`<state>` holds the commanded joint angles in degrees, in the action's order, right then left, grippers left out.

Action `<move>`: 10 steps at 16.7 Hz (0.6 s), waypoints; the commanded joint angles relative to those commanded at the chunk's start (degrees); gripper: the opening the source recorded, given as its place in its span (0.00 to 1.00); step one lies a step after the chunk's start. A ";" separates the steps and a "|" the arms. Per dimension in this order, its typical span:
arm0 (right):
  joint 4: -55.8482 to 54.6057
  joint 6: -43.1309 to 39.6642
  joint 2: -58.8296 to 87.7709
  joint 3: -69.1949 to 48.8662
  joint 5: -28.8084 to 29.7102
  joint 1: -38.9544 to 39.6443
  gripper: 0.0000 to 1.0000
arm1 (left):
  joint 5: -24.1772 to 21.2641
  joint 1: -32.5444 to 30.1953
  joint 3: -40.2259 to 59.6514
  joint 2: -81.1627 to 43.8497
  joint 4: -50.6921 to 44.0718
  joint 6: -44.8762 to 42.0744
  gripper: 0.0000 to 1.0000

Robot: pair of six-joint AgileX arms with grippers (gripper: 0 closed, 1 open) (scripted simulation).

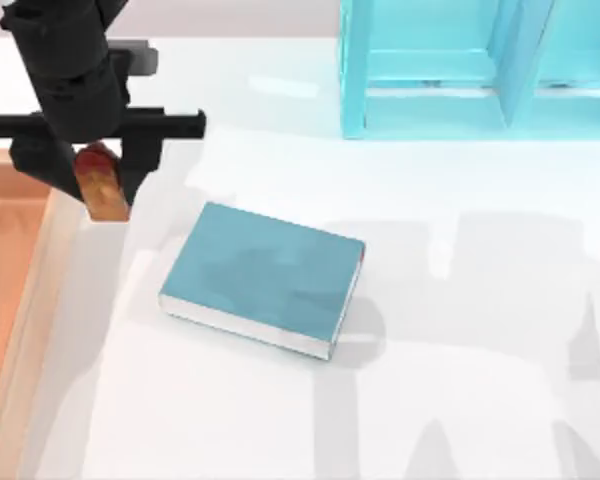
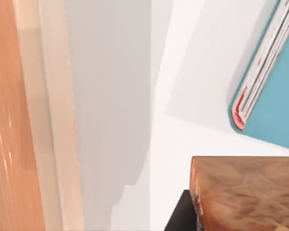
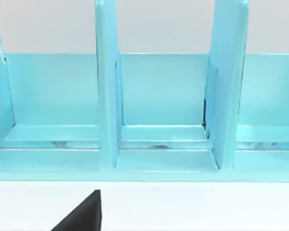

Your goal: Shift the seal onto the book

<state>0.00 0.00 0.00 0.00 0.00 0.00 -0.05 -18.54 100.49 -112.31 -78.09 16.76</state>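
Up close in the left wrist view, the seal (image 2: 243, 192) sits clamped in the left gripper (image 1: 102, 172), its tan-orange block face showing with a dark bit of finger beside it. From above, the fingers (image 1: 140, 165) are closed narrow around the seal (image 1: 102, 185), which looks lifted off the table (image 1: 460, 380), reddish rounded end tilted up toward the gripper. Using the book (image 1: 263, 275) as the landmark: the seal hangs off its upper-left corner, near but apart, not over the cover yet. The light-blue shelf unit (image 1: 450, 70) stands well beyond the book's far right corner. Right arm looks parked facing that shelf (image 3: 159, 106); can't tell what its fingers are doing. My guess on handling: the seal looks like a small rigid block, light, maybe a bit slick, so holding the flat sides of the body seems the safe spot. The book's cover is flat and wide, so it should stand fine if set down level.
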 joint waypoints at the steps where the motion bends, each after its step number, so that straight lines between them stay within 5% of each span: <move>1: 0.00 0.00 0.00 0.00 0.00 0.00 1.00 | -0.02 -2.32 1.26 -2.24 0.98 2.38 0.00; 6: 0.00 0.00 0.00 0.00 0.00 0.00 1.00 | -0.10 -14.30 6.27 -12.47 6.29 14.15 0.00; 10: 0.00 0.00 0.00 0.00 0.00 0.00 1.00 | -0.09 -15.65 6.94 -13.71 6.94 15.45 0.00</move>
<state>0.00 0.00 0.00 0.00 0.00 0.00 -0.14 -34.20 107.43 -126.02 -71.15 32.22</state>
